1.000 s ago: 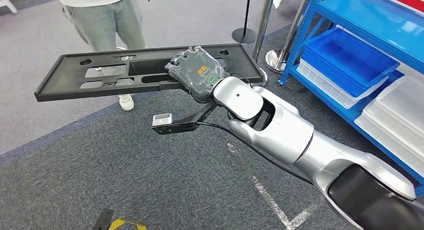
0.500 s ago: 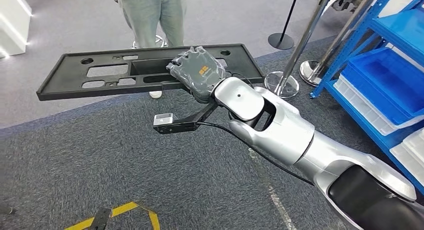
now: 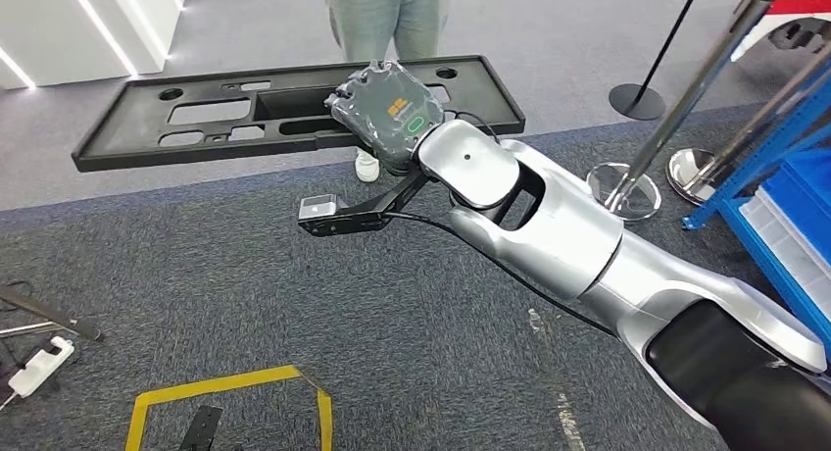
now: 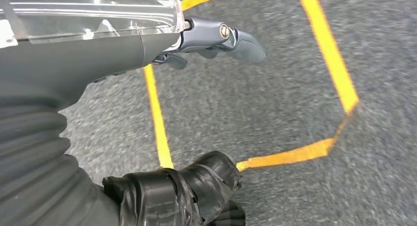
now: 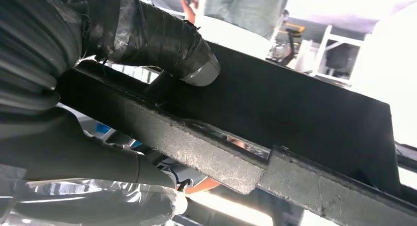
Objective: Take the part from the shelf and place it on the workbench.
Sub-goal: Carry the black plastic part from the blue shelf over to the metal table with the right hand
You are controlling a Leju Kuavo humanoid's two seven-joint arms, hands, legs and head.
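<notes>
Where the silver right arm (image 3: 549, 235) enters from the lower right of the head view, it reaches forward and left over grey carpet (image 3: 294, 324). On that carpet, nearest the robot, lies a square outline of yellow tape (image 3: 230, 387), and at the left edge are a dark bar (image 3: 44, 314) and a small white object (image 3: 37, 365). The left hand (image 4: 216, 39) hangs above the carpet beside the yellow lines; it holds nothing, and its fingers are stretched out open.

The right hand (image 3: 387, 125), under a clear cover, grips the black part (image 3: 196, 127), a long flat panel with several cut-outs. The hand clamps the near long edge towards the panel's right end; the wrist view shows the thumb (image 5: 162, 44) pressed on one face and the fingers (image 5: 88, 162) wrapped under the other. The part is carried in the air, clear of the floor, roughly level, with its long axis running left to right across the view and its free end pointing left.

Beyond the part, the carpet gives way to smooth grey floor (image 3: 549, 39). A person's legs (image 3: 392, 20) stand there, behind the panel. A white cabinet (image 3: 88, 25) occupies the far left corner. Chrome barrier posts (image 3: 686, 108) and a blue shelf (image 3: 784, 176) stand at the right.
</notes>
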